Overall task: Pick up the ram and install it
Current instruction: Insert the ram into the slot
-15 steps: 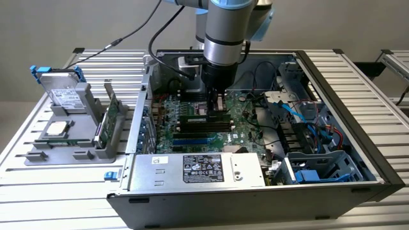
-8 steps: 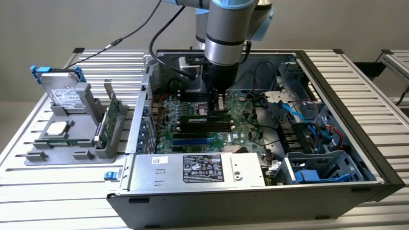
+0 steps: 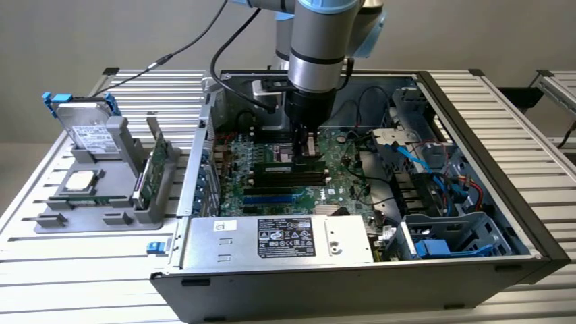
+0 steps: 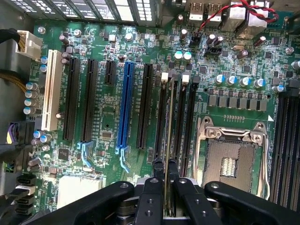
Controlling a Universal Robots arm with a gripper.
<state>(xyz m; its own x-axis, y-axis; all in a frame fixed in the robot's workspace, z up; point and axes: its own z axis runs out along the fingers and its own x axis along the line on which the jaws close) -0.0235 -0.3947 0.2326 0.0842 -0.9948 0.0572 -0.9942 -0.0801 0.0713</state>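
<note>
Deep inside the open computer case point(image 3: 315, 290), the fingers point(image 4: 158, 166) are pinched narrow on the ram point(image 4: 168, 122). It stands edge-on along a memory slot of the motherboard point(image 4: 108, 154), but I cannot tell whether it is seated. Black slots flank it closely, the processor socket point(image 4: 234, 159) lies just beside them, and a blue expansion slot point(image 4: 125, 108) runs parallel farther off. Red and black wires point(image 4: 225, 14) loop near the board's edge. On the counter point(image 3: 81, 270) outside, a grey tray point(image 3: 90, 202) holds other parts.
</note>
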